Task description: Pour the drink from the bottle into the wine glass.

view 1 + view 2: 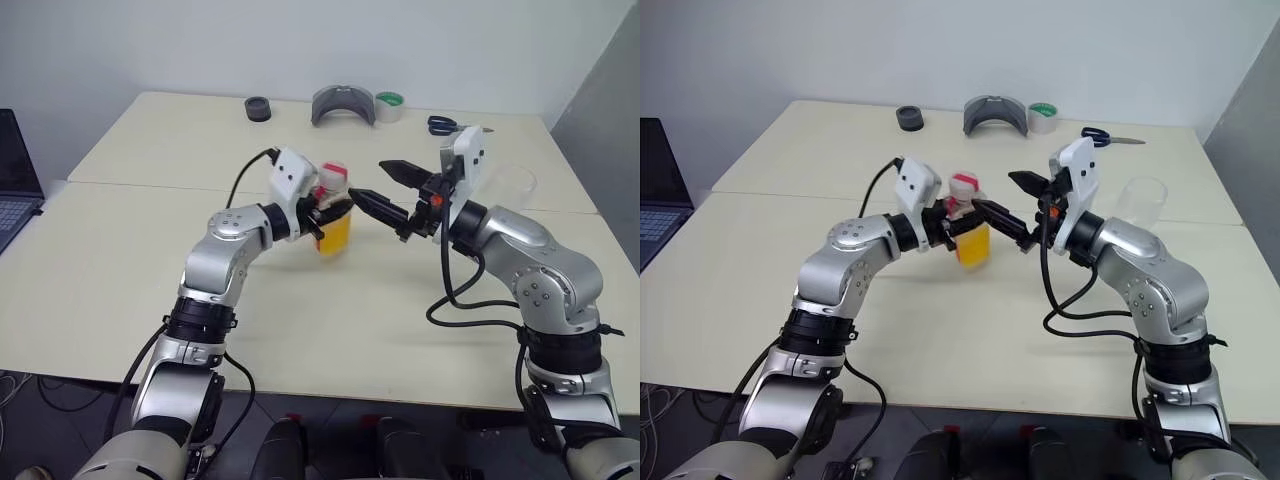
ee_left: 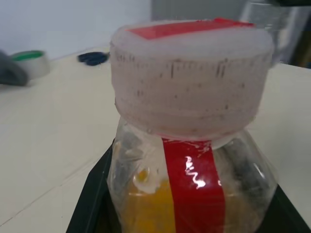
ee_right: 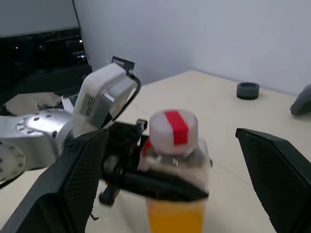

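Orange-yellow drink [image 1: 334, 234] fills the lower part of the bottle [image 1: 333, 210], which is capped and upright at frame centre of the head views, so no pouring done yet. Cap [image 2: 189, 80] is white with a red strip across the top and sits fully on the neck in the left wrist view. Left gripper [image 1: 325, 212] is clamped on the bottle just below the cap, black fingers on both sides, coming in from the left of the frame. It looks lifted slightly off the table, though contact with the surface can't be confirmed.

Right gripper [image 1: 390, 190] is just right of the bottle, jaws spread wide, nothing held, fingertips pointing left toward the cap. In the right wrist view its two fingers [image 3: 73, 179] frame the cap on either side without touching. Judgement: uncapping is the step in hand, with the right arm lined up to take the cap while the left holds the bottle steady.

Wine glass [image 1: 1137, 203] stands further back at right of the frame, partly behind the right arm, clear and apparently empty, well apart from the bottle.

Far edge of the table [image 1: 150, 260] holds clutter: black round piece [image 1: 258, 108], grey curved object [image 1: 343, 104], tape roll [image 1: 389, 104] with green inside, blue-handled scissors [image 1: 442, 124].

Done: bottle picked up. Left: remove cap, carry bottle over to glass, tilt, pour.
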Tool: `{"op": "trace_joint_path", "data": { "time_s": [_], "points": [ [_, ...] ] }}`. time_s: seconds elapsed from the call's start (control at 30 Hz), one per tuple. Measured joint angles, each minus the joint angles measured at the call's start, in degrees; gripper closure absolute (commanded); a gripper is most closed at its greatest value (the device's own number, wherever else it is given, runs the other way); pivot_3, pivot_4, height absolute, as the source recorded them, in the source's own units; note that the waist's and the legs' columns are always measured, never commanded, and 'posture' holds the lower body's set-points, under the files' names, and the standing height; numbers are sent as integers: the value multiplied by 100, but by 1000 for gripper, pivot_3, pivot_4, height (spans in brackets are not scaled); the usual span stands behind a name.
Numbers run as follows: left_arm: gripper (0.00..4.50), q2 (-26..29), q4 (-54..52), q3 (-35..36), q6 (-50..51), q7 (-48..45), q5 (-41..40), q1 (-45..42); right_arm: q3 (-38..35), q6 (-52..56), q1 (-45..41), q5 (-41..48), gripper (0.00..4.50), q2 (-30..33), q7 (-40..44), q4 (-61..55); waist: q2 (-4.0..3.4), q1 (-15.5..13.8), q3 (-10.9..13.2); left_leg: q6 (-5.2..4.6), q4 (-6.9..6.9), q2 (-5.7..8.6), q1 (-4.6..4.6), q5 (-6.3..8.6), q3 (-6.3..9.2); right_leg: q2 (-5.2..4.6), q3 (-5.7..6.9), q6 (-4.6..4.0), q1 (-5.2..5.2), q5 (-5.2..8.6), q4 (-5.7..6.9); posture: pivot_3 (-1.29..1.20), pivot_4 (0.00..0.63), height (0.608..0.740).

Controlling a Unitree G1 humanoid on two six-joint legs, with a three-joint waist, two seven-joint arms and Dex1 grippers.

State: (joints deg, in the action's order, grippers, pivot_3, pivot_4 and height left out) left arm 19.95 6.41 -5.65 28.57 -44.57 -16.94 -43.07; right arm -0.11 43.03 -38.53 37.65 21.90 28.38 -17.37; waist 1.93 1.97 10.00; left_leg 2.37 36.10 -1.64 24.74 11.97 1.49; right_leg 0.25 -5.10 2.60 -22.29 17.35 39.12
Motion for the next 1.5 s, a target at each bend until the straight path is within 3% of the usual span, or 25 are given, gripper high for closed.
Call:
{"op": "trace_joint_path", "data": {
  "time_s": [0.73,0.87,1.03,1.3,1.5],
  "points": [
    [2724,-117,-73,-166,89,-741,-98,-60,138,244,-88,-46,0,-309,-76,148,-1,-2,0,-1,1,0,0,0,-1,-5,-2,0,0,0,1,0,150,740],
    [2724,-116,-73,-173,89,-751,-98,-64,136,231,-177,-57,938,-359,-91,247,-1,-2,0,-1,1,0,0,0,-1,-5,-1,0,0,0,1,0,150,740],
    [2724,-107,-89,-171,90,-756,-99,-64,128,226,-255,-78,2676,-362,-92,325,-1,-2,1,-1,1,0,0,0,-1,-8,-1,0,0,0,1,0,150,740],
    [2724,-70,-218,-171,226,-784,-111,-59,148,199,-278,-100,2662,-253,110,326,-2,-1,1,-1,0,0,0,0,-1,-8,-1,0,0,0,1,0,150,740],
    [2724,652,-1201,-186,596,-1529,-609,217,396,-42,-731,169,2662,452,2072,748,-15,29,9,-1,0,0,-1,0,-1,-4,1,0,1,0,-1,0,150,740]
  ]
}}
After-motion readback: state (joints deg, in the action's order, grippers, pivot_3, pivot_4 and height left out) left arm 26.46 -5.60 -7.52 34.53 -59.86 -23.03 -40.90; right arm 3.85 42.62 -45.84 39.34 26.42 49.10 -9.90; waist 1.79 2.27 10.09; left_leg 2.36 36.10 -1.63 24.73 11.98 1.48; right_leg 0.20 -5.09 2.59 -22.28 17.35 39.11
